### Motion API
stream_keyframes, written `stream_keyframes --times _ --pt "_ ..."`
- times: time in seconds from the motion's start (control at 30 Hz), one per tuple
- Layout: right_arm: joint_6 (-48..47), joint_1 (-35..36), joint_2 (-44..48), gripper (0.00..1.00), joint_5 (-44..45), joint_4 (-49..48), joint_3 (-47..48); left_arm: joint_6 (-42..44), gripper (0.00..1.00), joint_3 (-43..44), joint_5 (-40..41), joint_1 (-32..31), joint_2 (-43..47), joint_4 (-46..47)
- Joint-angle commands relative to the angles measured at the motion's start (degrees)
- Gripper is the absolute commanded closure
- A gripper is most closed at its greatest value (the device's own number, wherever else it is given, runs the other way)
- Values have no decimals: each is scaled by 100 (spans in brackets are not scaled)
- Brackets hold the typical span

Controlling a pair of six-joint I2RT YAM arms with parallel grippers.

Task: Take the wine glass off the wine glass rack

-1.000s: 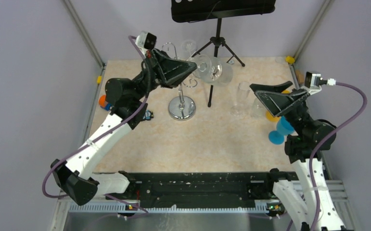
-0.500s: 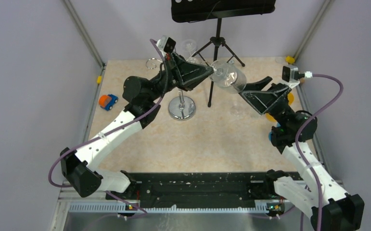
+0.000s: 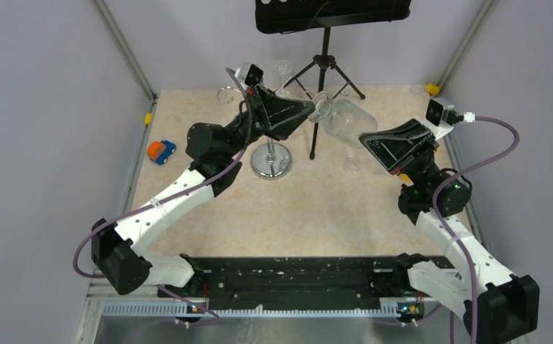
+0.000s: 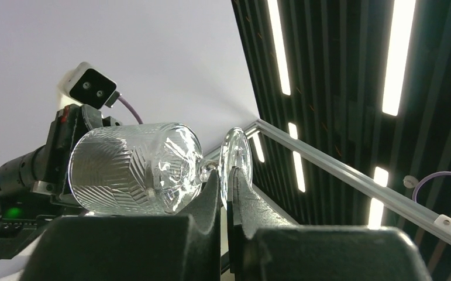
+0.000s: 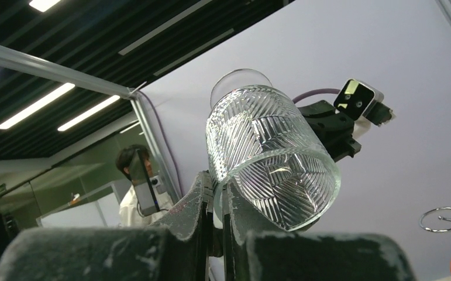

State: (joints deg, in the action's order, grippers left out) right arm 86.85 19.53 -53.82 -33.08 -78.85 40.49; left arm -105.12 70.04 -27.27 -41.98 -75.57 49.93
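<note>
One wine glass (image 3: 346,123), clear, with a ribbed cut pattern on the bowl, lies on its side in the air, clear of the wine glass rack (image 3: 271,162) and to the right of its post, in front of the black tripod stand (image 3: 323,68). Held at both ends. Left gripper (image 4: 224,178): fingers nearly together, clamped at the foot end, where the stem meets the disc-shaped foot. Right gripper (image 5: 216,178): fingers drawn to a narrow slit with the wall of the bowl's rim between them, the mouth of the bowl facing this arm. Rack: chrome, round domed base on the table (image 3: 295,208), upper post partly hidden behind the left arm, one curled hook arm showing at far left. Also present: one orange and blue toy car (image 3: 161,151) near the table's left edge, well apart from the rack.
</note>
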Motion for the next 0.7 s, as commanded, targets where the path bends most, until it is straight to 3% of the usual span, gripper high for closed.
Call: stream_keyframes --times 0.0,0.23,0.33,0.43,0.67 --pt "-177 81 123 100 106 -253 116 193 96 7 194 -4 253 543" --pt "-1173 85 655 100 167 1296 243 1470 41 172 195 -4 798 -806" --pt "-1792 84 997 100 203 2410 443 2187 32 44 424 1 1106 -1137" --pt "-2958 83 1376 100 238 4264 944 2873 25 -96 498 5 1426 -1431" --pt "-4940 81 1612 100 1196 8062 2076 5027 15 578 319 5 1672 -3767"
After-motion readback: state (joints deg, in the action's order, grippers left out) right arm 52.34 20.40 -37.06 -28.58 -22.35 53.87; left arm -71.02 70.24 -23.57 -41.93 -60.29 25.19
